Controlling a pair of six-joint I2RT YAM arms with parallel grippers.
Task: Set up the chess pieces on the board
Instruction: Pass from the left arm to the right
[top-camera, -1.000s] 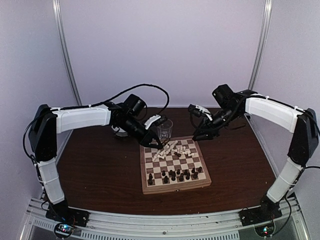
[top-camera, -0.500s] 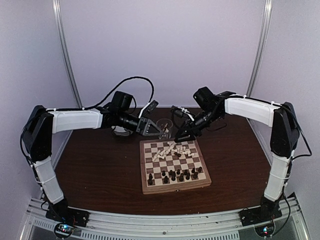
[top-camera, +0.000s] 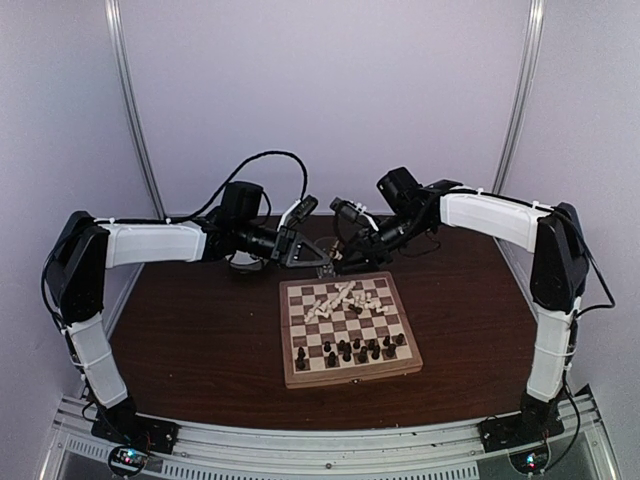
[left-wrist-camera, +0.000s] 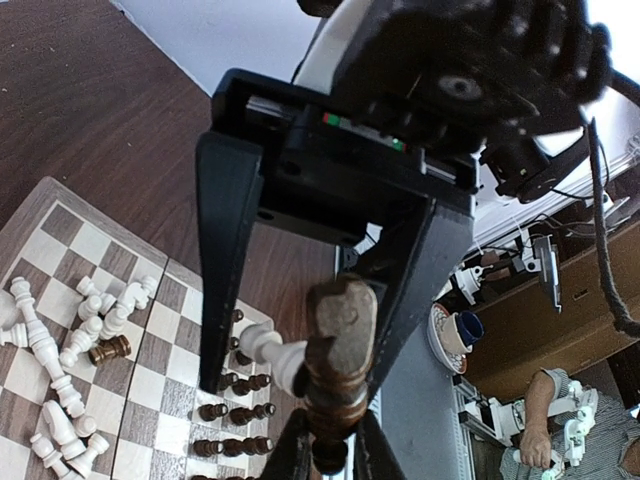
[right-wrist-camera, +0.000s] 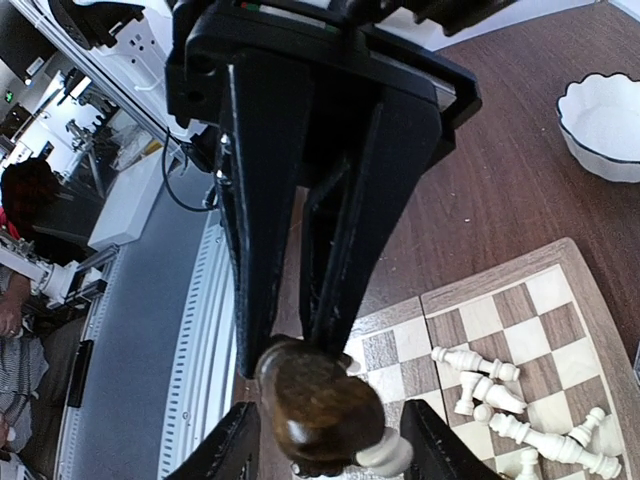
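My left gripper (top-camera: 318, 262) (left-wrist-camera: 330, 440) is shut on a dark brown chess piece (left-wrist-camera: 340, 345) behind the board's far edge, with a cream piece (left-wrist-camera: 270, 352) stuck out beside it. My right gripper (top-camera: 340, 257) (right-wrist-camera: 325, 445) is open, its fingers on either side of that same dark piece (right-wrist-camera: 315, 405). The board (top-camera: 350, 377) lies mid-table. Cream pieces (top-camera: 345, 297) lie toppled on its far rows. Dark pieces (top-camera: 350, 350) stand on its near rows.
A white bowl (right-wrist-camera: 605, 125) sits on the brown table behind the board, partly hidden by the left arm in the top view (top-camera: 238, 262). Both arms reach inward and meet over the board's far edge.
My left gripper lifted off the board's far left corner and turned toward the middle. My right gripper swung left to meet it, and its fingers now straddle the held dark piece.
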